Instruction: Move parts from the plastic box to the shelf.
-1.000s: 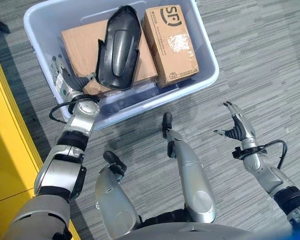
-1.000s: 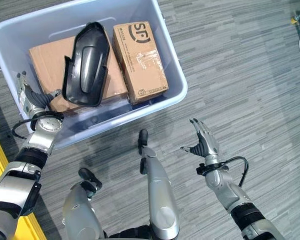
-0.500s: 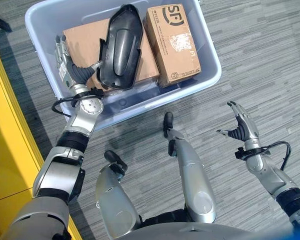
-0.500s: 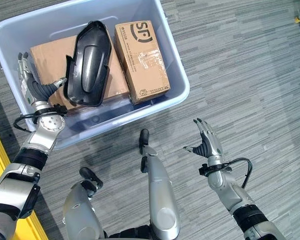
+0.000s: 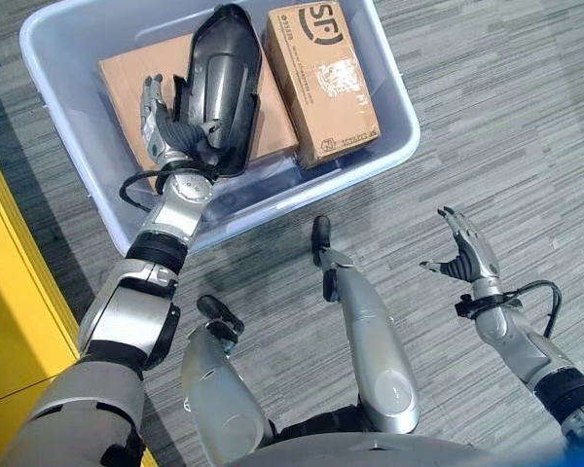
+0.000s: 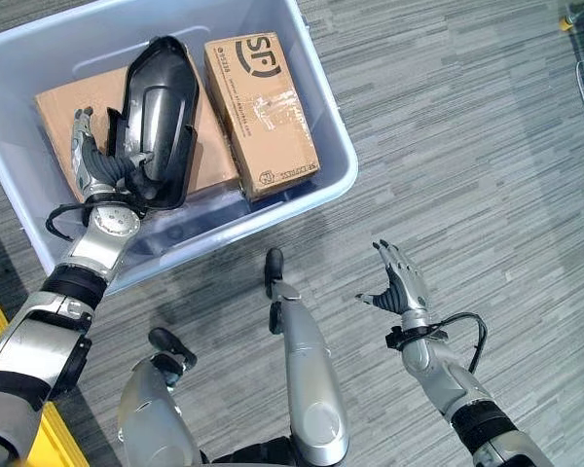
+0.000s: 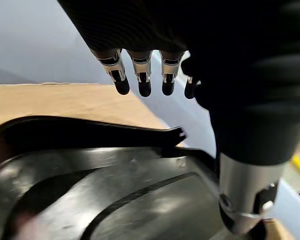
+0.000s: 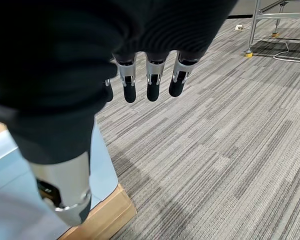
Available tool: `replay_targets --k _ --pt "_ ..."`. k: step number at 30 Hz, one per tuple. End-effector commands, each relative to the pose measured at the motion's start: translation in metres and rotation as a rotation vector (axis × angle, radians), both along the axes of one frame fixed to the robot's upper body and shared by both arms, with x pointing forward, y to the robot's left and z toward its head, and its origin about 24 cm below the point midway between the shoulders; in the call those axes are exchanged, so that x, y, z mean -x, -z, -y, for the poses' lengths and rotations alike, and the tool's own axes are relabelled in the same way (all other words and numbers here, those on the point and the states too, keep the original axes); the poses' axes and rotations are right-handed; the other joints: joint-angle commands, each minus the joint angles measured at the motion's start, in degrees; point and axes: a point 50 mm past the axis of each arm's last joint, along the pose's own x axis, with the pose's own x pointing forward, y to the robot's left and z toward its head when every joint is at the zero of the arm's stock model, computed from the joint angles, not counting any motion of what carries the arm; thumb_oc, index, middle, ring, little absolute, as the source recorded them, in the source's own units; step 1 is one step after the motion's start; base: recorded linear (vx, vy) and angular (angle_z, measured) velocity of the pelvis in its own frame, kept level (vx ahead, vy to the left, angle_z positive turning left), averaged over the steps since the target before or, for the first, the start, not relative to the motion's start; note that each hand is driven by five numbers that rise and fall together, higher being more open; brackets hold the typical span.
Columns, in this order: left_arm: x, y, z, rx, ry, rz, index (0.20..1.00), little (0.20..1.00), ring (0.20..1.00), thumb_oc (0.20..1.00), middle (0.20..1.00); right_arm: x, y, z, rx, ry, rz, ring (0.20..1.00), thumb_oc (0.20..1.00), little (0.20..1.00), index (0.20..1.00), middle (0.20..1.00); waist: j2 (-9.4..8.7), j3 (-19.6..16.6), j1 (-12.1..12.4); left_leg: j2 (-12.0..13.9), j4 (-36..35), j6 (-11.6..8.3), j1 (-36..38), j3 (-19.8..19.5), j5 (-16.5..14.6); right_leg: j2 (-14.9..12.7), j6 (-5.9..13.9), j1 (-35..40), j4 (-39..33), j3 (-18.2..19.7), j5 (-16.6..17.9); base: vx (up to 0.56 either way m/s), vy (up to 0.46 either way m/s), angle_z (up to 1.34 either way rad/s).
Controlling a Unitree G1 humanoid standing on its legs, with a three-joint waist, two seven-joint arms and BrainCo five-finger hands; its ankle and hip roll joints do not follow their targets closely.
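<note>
A long black moulded part (image 5: 219, 88) lies on a flat cardboard box inside the pale blue plastic box (image 5: 273, 199). My left hand (image 5: 165, 126) is inside the box at the part's left edge, open. Its fingers (image 7: 142, 75) are straight over the flat cardboard box (image 5: 127, 83). Its thumb (image 7: 245, 195) reaches over the part's glossy shell (image 7: 115, 190). My right hand (image 6: 399, 287) hangs open over the carpet to the right of the box, holding nothing, its fingers (image 8: 150, 80) straight.
A taped cardboard box (image 5: 321, 83) fills the right side of the plastic box. A yellow structure (image 5: 10, 292) runs along the left edge. A metal frame leg (image 8: 255, 30) stands farther off on the grey carpet.
My left hand has moved from the box's left rim into the box, up to the black part's left edge. The right hand has stayed about where it was.
</note>
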Motion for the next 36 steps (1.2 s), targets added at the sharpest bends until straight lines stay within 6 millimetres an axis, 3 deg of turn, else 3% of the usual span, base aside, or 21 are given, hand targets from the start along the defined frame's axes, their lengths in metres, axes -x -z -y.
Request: replay_targets --k 1,6,15,25,31,36 --pt "0.0 -0.022 -0.018 -0.031 -0.057 0.018 1.0 1.0 1.0 1.0 1.0 -0.001 -0.004 -0.002 -0.041 0.024 0.055 1.0 1.0 1.0 1.0 1.0 -3.21 -1.72 1.27 2.49 6.27 -0.12 -5.48 0.96 -1.14 -6.1 9.38 0.68 6.07 0.95 -8.82 0.04 -0.053 0.1" --pt "0.0 -0.013 -0.033 0.089 -0.197 -0.047 1.0 1.0 1.0 1.0 1.0 -0.003 -0.002 -0.005 -0.049 0.034 0.043 1.0 1.0 1.0 1.0 1.0 -3.71 -1.72 0.75 2.88 7.28 -0.33 -7.17 0.45 -1.69 -6.0 9.18 -0.93 6.58 0.92 -8.6 0.02 -0.016 0.02" --pt "0.0 0.003 -0.041 0.123 -0.236 -0.158 1.0 1.0 1.0 1.0 1.0 -0.006 -0.001 -0.006 -0.057 0.045 0.038 1.0 1.0 1.0 1.0 1.0 -4.06 -1.72 0.37 3.32 8.39 -0.55 -9.63 -0.16 -1.79 -5.87 8.96 -3.3 7.25 1.02 -8.22 0.01 -0.012 0.0" --pt "-0.004 0.019 -0.029 -0.041 -0.19 -0.319 1.0 1.0 1.0 1.0 1.0 -0.01 -0.006 -0.005 -0.07 0.053 0.036 1.0 1.0 1.0 1.0 1.0 -4.34 -1.72 -0.66 3.25 8.98 -0.63 -12.64 -0.52 -1.63 -5.27 8.62 -6.42 7.3 1.38 -7.33 0.0 -0.009 -0.01" --pt "-0.006 0.013 -0.026 -0.144 -0.201 -0.307 1.0 1.0 1.0 1.0 1.0 -0.011 -0.007 -0.004 -0.074 0.057 0.034 1.0 1.0 1.0 1.0 1.0 -4.52 -1.72 -1.22 3.34 9.41 -0.7 -14.02 -0.58 -1.65 -4.85 8.33 -7.9 7.63 1.68 -7.25 0.0 -0.032 -0.04" --pt "-0.01 0.013 -0.011 -0.314 -0.157 -0.323 1.0 1.0 1.0 1.0 1.0 -0.011 -0.007 -0.004 -0.076 0.055 0.031 1.0 1.0 1.0 1.0 1.0 -4.23 -1.72 -1.57 3.05 8.73 -0.72 -13.63 0.03 -0.83 -4.49 8.07 -7.95 7.07 1.53 -7.07 0.0 -0.027 -0.04"
